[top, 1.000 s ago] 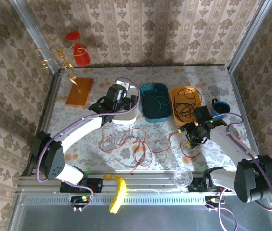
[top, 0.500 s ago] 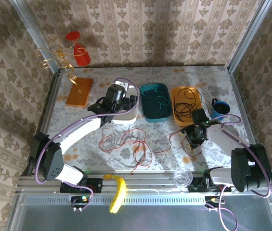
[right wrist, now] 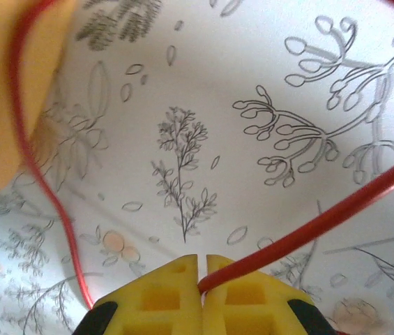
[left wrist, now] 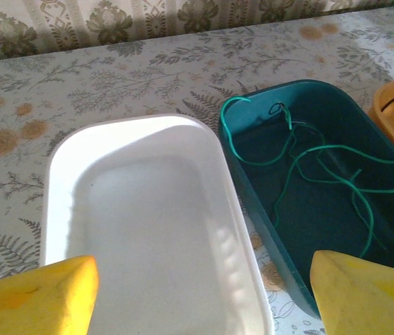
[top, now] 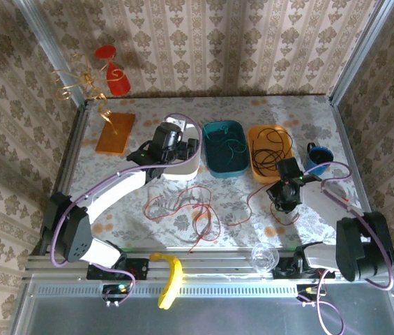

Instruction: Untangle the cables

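Note:
A red cable [top: 183, 204] lies in loose loops on the middle of the table and another runs right to my right gripper [top: 283, 201]. In the right wrist view that gripper [right wrist: 203, 269] is shut on that red cable [right wrist: 322, 223], close above the tablecloth. A green cable [left wrist: 308, 164] lies in the teal tray [top: 210, 159]. A black cable [top: 270, 148] lies coiled in the orange tray [top: 254, 169]. My left gripper [top: 181, 150] hangs open over the white tray [left wrist: 54, 174], yellow fingertips [left wrist: 33, 293] wide apart, holding nothing.
A blue mug [top: 316, 157] stands right of the orange tray. An orange board [top: 115, 132] and a gold curly ribbon [top: 78, 84] are at the back left. A clear cup [top: 263, 257] and a yellow curved piece [top: 171, 276] sit at the front rail.
The right arm has come down a little, and its gripper has shifted slightly and closed on a red cable. The left arm has not moved.

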You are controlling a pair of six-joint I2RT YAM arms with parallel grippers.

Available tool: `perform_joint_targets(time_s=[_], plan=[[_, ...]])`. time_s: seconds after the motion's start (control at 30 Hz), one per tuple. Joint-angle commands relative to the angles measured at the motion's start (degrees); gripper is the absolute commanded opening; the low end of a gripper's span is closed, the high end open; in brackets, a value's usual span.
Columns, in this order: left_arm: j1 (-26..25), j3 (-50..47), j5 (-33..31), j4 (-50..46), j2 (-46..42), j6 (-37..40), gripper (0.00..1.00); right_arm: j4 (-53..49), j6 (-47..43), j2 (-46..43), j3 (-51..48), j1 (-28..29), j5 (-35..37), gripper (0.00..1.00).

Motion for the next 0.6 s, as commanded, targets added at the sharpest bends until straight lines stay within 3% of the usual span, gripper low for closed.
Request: perform_joint_targets(time_s=[0.0,0.13,0.27,0.43,0.57], plan=[[1.6,-0.67,-2.59,-1.44,-2.22,-2.52,0.8,-7.31,-5.83,-7.26,5.18,3.32,6.3,0.0],[3.55,-3.22,-2.79,-1.0,-3.24,-5.47,0.8,-5.76,-13.84,-15.77,10.8,11.45,9.6,0.0],[4.6,-5.24,-4.39,-0.82,-4.81,-7.66,0.8,-2.67,-21.24,-17.9,18.17,20.29,12.15,0.0],[8.91,-9.75,-4.04,-1.59,-7.89,-15.48,0.8,5.62,-34.81,-10.81,30.9,30.48,9.86,0.0],[11.62,-13.6,-5.22,-3.53,-11.1,-19.84,0.8,10.09,-40.63,-1.12,42.92,31.93,2.28,0.0]])
